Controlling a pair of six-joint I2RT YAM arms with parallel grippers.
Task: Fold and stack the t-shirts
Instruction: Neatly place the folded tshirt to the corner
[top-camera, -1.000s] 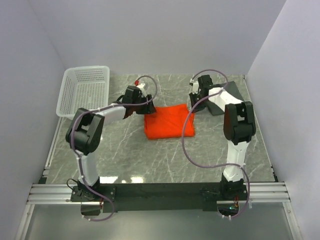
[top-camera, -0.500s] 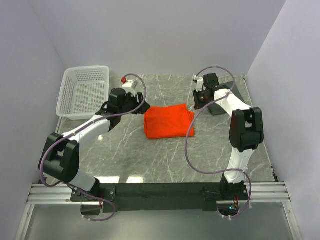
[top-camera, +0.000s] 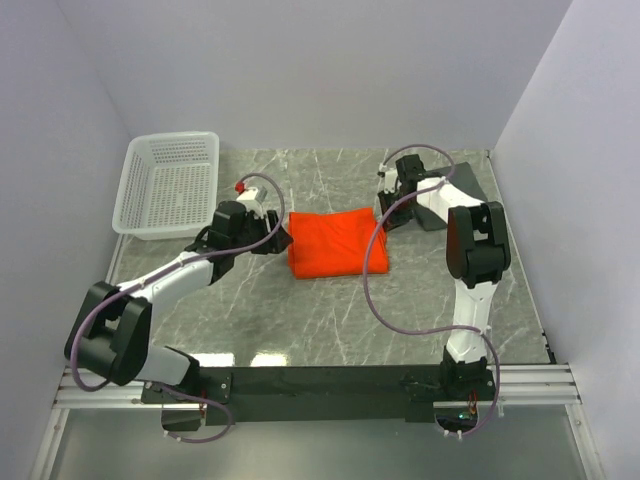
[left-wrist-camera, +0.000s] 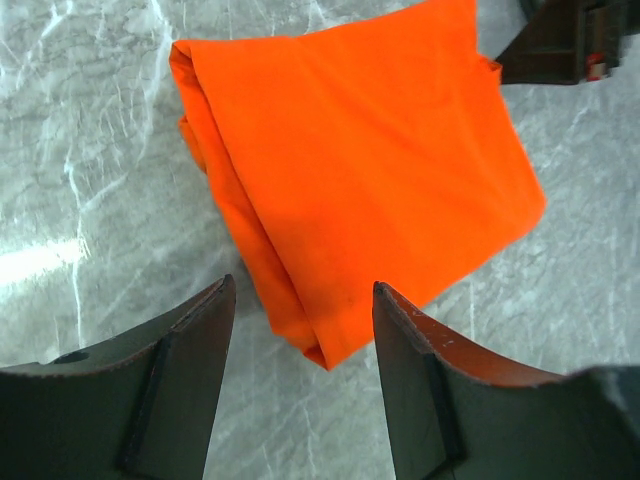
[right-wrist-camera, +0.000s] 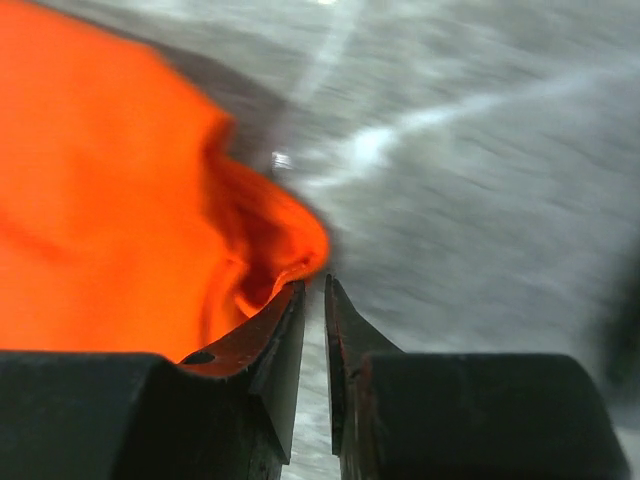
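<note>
The bright orange t-shirt (top-camera: 337, 242) lies folded in a rough square at the middle of the table. Its near corner (left-wrist-camera: 325, 352) points between the fingers of my left gripper (left-wrist-camera: 302, 288), which is open just left of the shirt (top-camera: 270, 240) and touches nothing. At the shirt's upper right corner my right gripper (top-camera: 386, 206) is low, its jaws all but shut with a thin empty slit (right-wrist-camera: 314, 282). Orange cloth (right-wrist-camera: 150, 200) bulges against the left fingertip. The dark grey t-shirt (top-camera: 478, 188) lies flat at the right, partly behind the right arm.
A white lattice basket (top-camera: 170, 185) stands at the back left corner, empty. Grey walls close the table in on the left, back and right. Purple cables loop from both arms over the marble top (top-camera: 330, 320).
My left gripper has drawn back from the shirt's upper left corner, toward the left and nearer. The right gripper shifted only a little at the upper right corner. The orange shirt lies as before.
</note>
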